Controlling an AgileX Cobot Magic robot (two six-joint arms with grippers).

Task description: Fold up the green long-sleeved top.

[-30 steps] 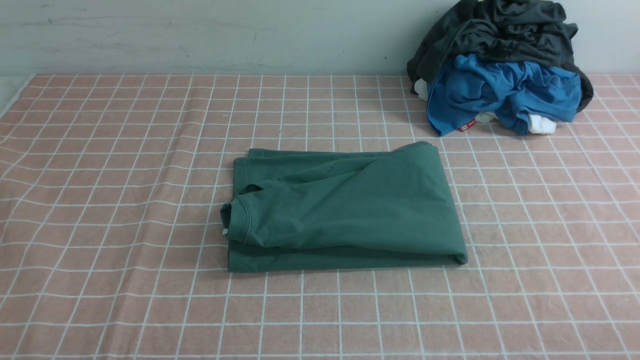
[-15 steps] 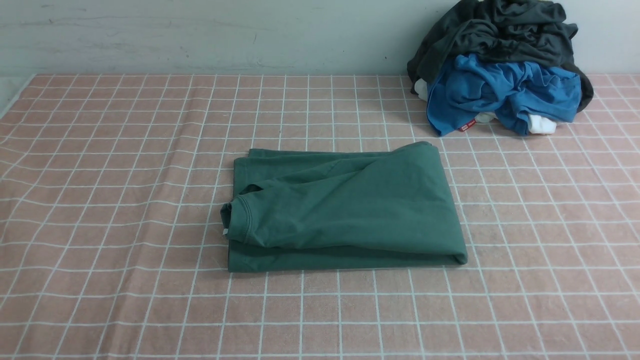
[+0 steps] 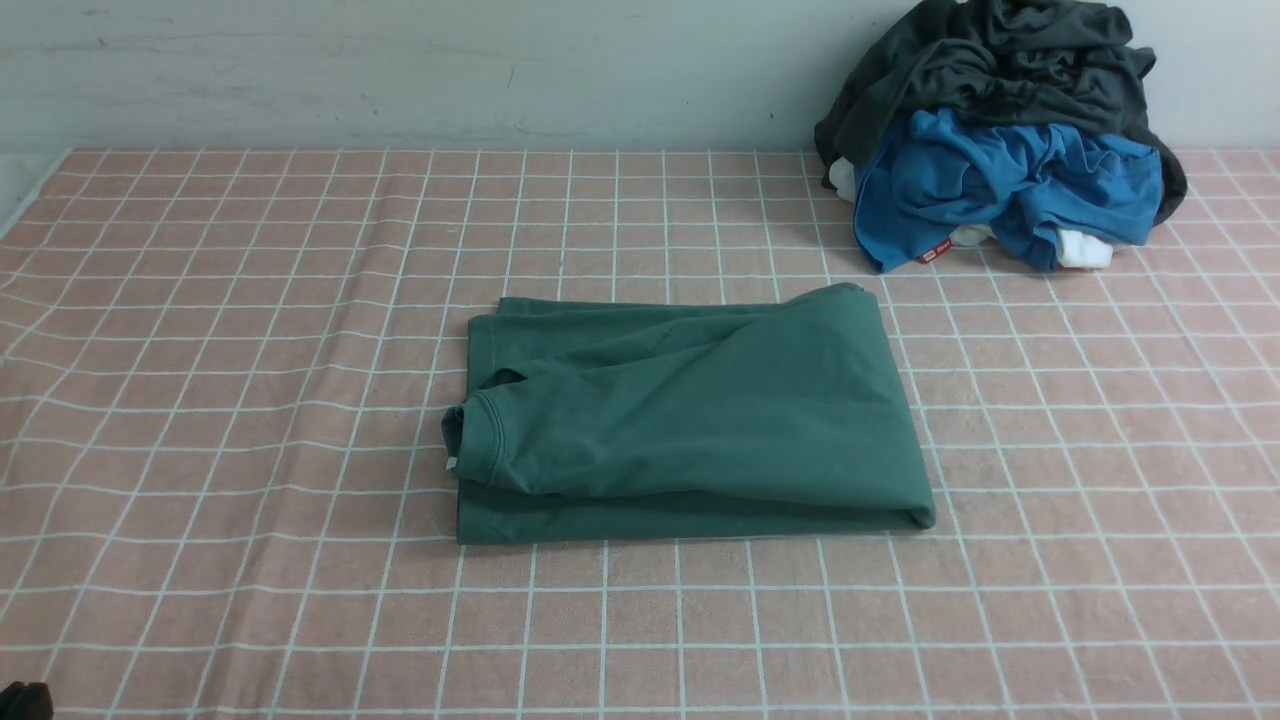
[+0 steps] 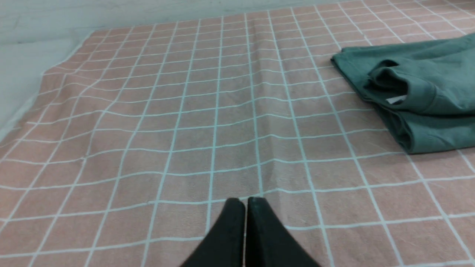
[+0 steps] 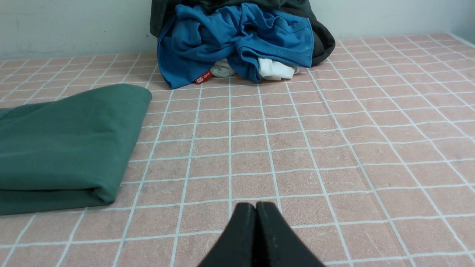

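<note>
Front view: a dark tip of the left arm (image 3: 25, 702) is newly creeping into the near corner. Both black grippers, left (image 4: 245, 202) and right (image 5: 256, 205), are sitting pressed together, empty. Mid-cloth, the dark green long-sleeved cotton top (image 3: 690, 420) is lying unchanged, folded; task looking finished.

Green top (image 4: 426, 92) cut by edge

No text could be read anywhere. A small red label (image 3: 933, 253) hung at the hem of the blue garment (image 3: 1000, 180) and carried white marks, too small and blurred to make out in either view. The white neck tag (image 4: 396, 99) on the green long-sleeved top (image 3: 690, 420) showed no legible print.
</note>
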